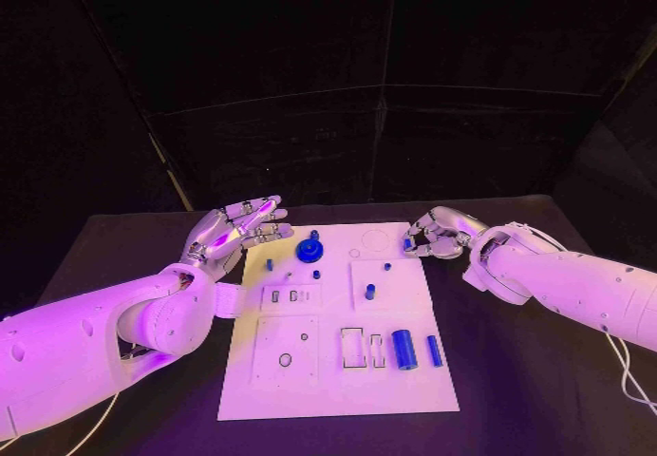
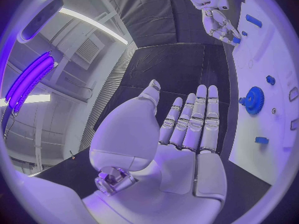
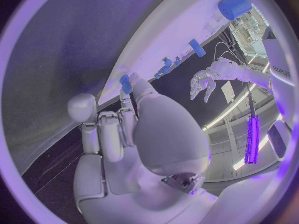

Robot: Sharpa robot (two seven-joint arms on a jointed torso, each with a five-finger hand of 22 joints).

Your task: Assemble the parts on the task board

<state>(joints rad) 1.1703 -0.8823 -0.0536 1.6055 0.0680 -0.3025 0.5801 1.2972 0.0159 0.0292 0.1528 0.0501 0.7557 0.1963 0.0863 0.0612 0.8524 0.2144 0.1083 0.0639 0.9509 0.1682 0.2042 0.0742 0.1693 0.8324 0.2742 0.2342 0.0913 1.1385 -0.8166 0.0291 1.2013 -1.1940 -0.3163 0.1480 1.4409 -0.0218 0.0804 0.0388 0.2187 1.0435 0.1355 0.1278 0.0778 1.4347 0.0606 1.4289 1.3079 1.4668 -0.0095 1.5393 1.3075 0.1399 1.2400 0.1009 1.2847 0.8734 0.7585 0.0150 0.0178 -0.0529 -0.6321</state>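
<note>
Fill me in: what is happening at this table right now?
A two-armed robot is putting small blue parts into a white board on a black table. Its right hand, at the board's far right edge, pinches a small blue piece in its fingers. Its left hand is open beside the board's far left corner, holding nothing. A blue gear sits near the far end, and a blue cylinder lies near the front.
</note>
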